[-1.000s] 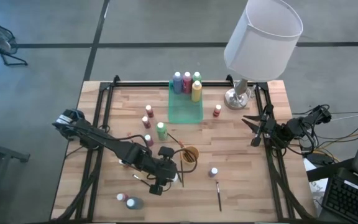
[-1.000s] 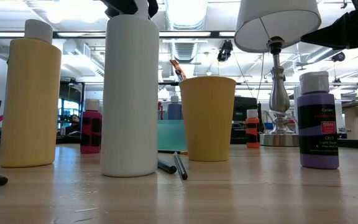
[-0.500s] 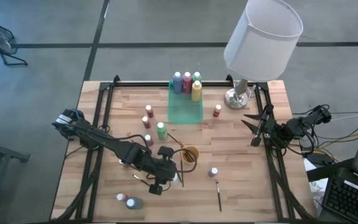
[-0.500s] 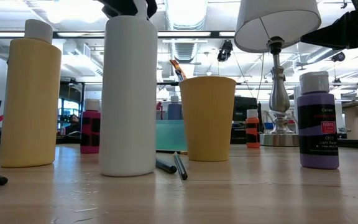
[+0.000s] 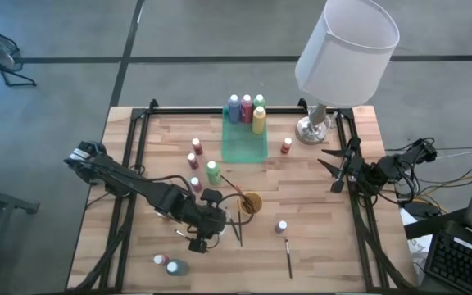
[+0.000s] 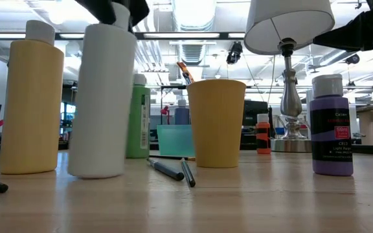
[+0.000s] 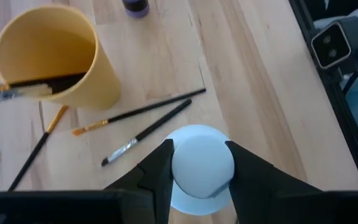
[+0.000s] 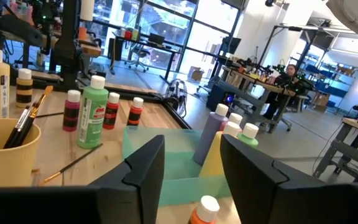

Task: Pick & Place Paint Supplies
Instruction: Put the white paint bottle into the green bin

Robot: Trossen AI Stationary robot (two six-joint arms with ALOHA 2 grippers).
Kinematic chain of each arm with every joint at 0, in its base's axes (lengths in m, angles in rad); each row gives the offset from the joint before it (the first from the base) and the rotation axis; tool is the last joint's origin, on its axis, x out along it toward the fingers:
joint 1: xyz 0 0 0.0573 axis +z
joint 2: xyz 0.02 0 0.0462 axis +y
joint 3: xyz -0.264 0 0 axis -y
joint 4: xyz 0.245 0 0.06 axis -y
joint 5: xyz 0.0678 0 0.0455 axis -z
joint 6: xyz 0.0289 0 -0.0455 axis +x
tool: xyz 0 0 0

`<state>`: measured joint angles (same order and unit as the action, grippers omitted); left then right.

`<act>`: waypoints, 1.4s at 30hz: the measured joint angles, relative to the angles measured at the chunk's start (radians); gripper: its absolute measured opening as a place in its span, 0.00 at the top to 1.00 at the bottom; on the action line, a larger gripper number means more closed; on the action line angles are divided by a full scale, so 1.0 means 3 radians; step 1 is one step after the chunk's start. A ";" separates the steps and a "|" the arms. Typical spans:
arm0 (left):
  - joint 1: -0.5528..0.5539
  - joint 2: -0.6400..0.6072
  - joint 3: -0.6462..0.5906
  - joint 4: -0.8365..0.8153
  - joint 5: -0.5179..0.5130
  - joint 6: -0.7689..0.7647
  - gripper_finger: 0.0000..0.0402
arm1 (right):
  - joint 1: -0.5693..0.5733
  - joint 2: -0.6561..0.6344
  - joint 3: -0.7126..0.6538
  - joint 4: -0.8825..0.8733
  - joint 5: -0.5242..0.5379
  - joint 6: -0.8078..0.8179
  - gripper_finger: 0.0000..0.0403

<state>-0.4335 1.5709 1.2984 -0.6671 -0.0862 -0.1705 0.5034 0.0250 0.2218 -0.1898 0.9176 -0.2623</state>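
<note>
left gripper [image 7: 199,163] clamped on white bottle [image 6: 102,103], tilted just left of the yellow cup [image 5: 251,202]. right gripper [image 5: 328,168] parked at right edge, fingers apart, empty.

White bottle [image 6: 103,103]: cap hidden by left gripper [image 7: 199,163] in low view, base hidden by bottle top in left wrist view. Bottle under the gripper not visible in high view. Yellow bottle [image 6: 31,100] label not visible. Lamp [image 6: 289,26] shade top cut off in low view. Right gripper [image 8: 188,158] runs off the frame edge in low view. Brush [image 7: 14,90] in cup [image 7: 51,59] cut off at edge. Person [image 8: 286,76] in background too small to tell detail
</note>
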 joint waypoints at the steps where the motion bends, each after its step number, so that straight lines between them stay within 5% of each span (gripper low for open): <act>1: 0.0000 -0.0022 0.0000 -0.0037 0.0002 -0.0017 0.68 | 0.0000 0.0000 0.0000 0.0000 0.0000 0.0000 0.61; 14: 0.0000 -0.0643 0.0000 -0.0133 -0.0356 -0.0366 0.69 | 0.0000 0.0000 0.0000 0.0001 0.0001 0.0000 0.55; 29: 0.0479 -0.1009 0.0344 -0.0017 -0.1825 0.0099 0.69 | 0.0000 0.0000 0.0000 0.0001 0.0000 0.0000 0.51; 36: 0.1160 -0.0880 0.0623 0.0242 -0.1782 0.0523 0.69 | 0.0000 0.0000 0.0000 0.0001 0.0000 0.0000 0.55; 42: 0.1727 -0.0727 0.0715 0.0272 -0.1418 0.0537 0.69 | 0.0000 0.0000 0.0000 0.0001 0.0000 -0.0001 0.59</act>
<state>0.0846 1.3527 1.5127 -0.5854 -0.5115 -0.0093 0.5033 0.0250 0.2218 -0.1894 0.9176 -0.2624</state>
